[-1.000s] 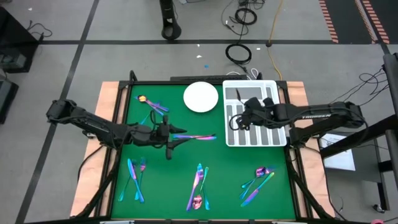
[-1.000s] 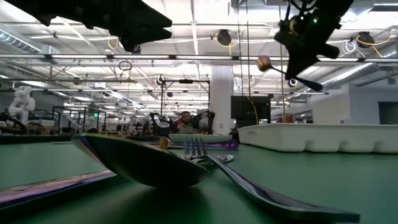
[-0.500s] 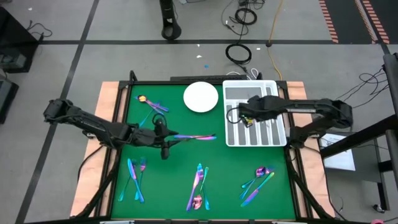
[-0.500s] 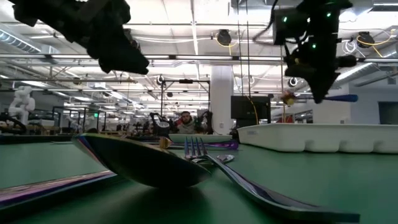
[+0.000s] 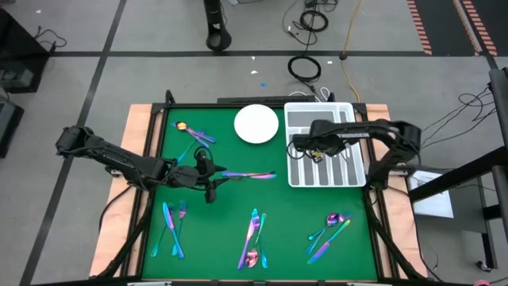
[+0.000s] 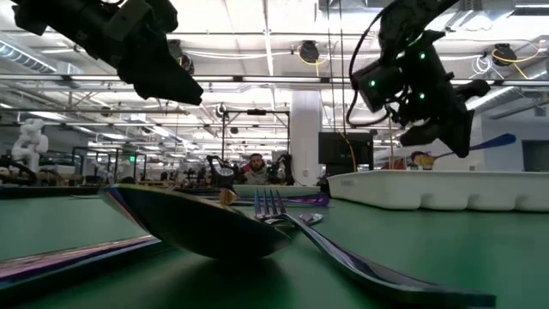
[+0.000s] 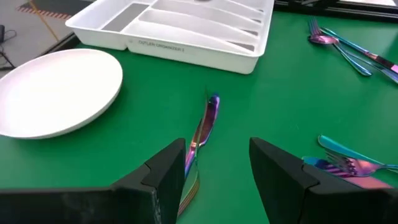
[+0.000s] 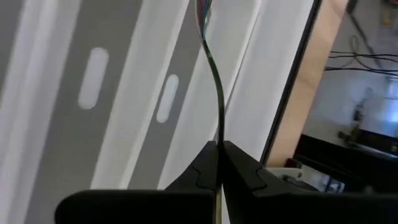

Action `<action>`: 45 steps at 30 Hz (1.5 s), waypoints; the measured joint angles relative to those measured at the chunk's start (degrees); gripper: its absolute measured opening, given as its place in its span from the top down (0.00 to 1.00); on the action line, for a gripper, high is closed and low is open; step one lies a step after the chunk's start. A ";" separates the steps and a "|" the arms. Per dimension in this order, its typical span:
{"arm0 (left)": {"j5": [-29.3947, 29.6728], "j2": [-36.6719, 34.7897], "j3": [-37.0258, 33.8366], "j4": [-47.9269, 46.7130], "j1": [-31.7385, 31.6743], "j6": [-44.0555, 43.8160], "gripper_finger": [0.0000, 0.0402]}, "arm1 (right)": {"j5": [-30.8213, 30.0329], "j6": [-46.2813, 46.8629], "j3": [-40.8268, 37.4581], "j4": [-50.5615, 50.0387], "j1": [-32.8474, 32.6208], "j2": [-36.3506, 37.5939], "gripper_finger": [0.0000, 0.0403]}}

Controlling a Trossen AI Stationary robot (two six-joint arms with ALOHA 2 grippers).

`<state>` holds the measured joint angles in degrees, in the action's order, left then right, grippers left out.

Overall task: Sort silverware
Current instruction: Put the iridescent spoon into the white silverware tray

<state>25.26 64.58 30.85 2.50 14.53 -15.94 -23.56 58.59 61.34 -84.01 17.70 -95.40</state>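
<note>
The silverware is iridescent forks, knives and spoons lying in small groups on the green mat [image 5: 238, 206]. One knife [image 5: 250, 175] lies overlapping a fork near the mat's middle; the left wrist view shows this knife [image 7: 204, 127] just ahead of my open left gripper [image 7: 217, 168], which hovers over its near end. In the high view my left gripper [image 5: 209, 181] sits left of the knife. My right gripper [image 5: 313, 151] is over the white slotted tray [image 5: 353, 111], shut on a spoon [image 6: 420, 159]. My right gripper pinches the spoon's handle [image 8: 219, 134] between its two fingertips, with the handle seen edge-on in the wrist view. The fingers come from above, across the handle. The spoon is lifted clear just over the tray, nearly level, its teal handle end [image 6: 502, 139] sticking out sideways.
A white round plate [image 5: 255, 124] sits at the mat's far side beside the tray. Silverware groups lie at the near left [image 5: 173, 226], near middle [image 5: 254, 238], near right [image 5: 329, 230] and far left [image 5: 194, 133]. A spoon [image 6: 197, 223] and fork [image 6: 274, 210] fill the low view's foreground.
My right gripper has come down toward the tray with the spoon and turned, so the spoon now hangs just above the tray's rim. My left gripper dropped a little toward the knife and has since held still, open.
</note>
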 joint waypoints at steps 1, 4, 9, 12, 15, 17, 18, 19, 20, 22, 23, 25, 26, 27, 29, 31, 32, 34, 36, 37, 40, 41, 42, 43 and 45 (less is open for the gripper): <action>-0.02 0.00 0.00 0.02 0.04 0.20 0.55 | -0.36 0.55 0.03 -0.30 -0.01 -0.88 1.00; -0.63 0.00 0.00 -0.07 0.15 0.28 0.55 | -0.33 2.28 0.04 -2.86 0.26 -3.58 1.00; -1.05 0.00 0.00 -0.13 0.15 0.19 0.55 | -0.08 3.32 0.02 -5.81 0.37 -7.52 1.00; -1.07 0.00 0.00 -0.07 0.15 0.13 0.55 | -0.10 2.86 0.02 -5.40 0.43 -9.15 1.00; -1.11 0.00 0.00 -0.02 0.15 -0.23 0.55 | -0.32 1.90 -0.28 -3.84 1.35 -10.49 1.00; -1.16 0.00 0.00 -0.02 0.15 -0.28 0.55 | -0.38 1.34 -1.17 -2.24 2.42 -10.74 1.00; -1.16 0.00 0.00 -0.02 0.22 -0.29 0.55 | -0.52 1.20 -1.62 -1.05 2.90 -10.75 1.00; -1.16 0.00 0.00 0.00 0.28 -0.29 0.55 | -0.87 1.16 -2.02 0.04 3.22 -10.75 1.00; -1.16 0.00 0.00 0.00 0.37 -0.29 0.55 | -1.57 1.09 -2.38 0.97 3.46 -10.74 1.00; -1.16 0.00 0.00 0.00 0.66 -0.26 0.55 | -2.24 0.83 -2.69 2.09 3.75 -10.75 1.00; -1.18 0.00 0.00 0.00 0.76 -0.26 0.55 | -2.32 0.57 -2.69 2.65 3.75 -10.73 0.99; -1.20 0.00 0.00 0.00 0.79 -0.24 0.55 | -2.30 -0.40 -2.71 4.18 3.73 -10.73 0.97; -1.20 0.01 0.00 0.00 0.79 -0.24 0.55 | -2.08 -0.80 -2.71 4.71 3.73 -10.73 0.96; -1.19 0.00 0.00 0.00 0.79 -0.24 0.55 | -1.81 -0.93 -2.71 4.91 3.73 -10.73 0.95; -1.19 0.00 0.00 0.00 0.79 -0.22 0.55 | -0.98 -1.05 -2.71 5.20 3.73 -10.73 0.92; -1.18 0.00 0.00 0.02 0.79 -0.22 0.55 | 0.06 -1.44 -2.71 5.46 3.73 -10.73 0.88; -1.20 0.00 0.00 0.02 0.79 -0.20 0.55 | 0.11 -1.74 -2.71 5.47 3.71 -10.73 0.86; -1.18 0.00 0.00 0.00 0.79 -0.20 0.55 | 0.63 -2.36 -2.72 5.47 3.72 -10.73 0.83; -1.19 0.00 0.00 0.02 0.79 -0.18 0.55 | 1.36 -2.56 -2.73 5.51 3.71 -10.73 0.79; -1.19 0.00 0.00 0.02 0.79 -0.18 0.55 | 1.50 -2.66 -2.73 5.49 3.72 -10.73 0.77; -1.18 0.00 0.00 0.02 0.79 -0.18 0.55 | 2.80 -2.98 -2.73 5.41 3.68 -10.73 0.71; -1.19 0.00 0.00 0.02 0.79 -0.16 0.55 | 3.60 -3.69 -2.71 5.20 3.56 -10.73 0.69; -1.18 0.00 0.00 0.02 0.79 -0.16 0.55 | 4.24 -4.42 -2.55 4.77 3.44 -10.73 0.67; -1.18 0.00 0.00 0.02 0.79 -0.16 0.55 | 4.53 -4.62 -2.09 3.98 3.15 -10.73 0.66; -1.18 0.00 0.00 0.02 0.79 -0.16 0.55 | 4.48 -4.70 -0.80 1.48 2.35 -10.73 0.64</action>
<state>24.08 64.58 30.85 2.52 15.31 -16.10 -19.08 53.89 60.54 -82.53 20.05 -106.13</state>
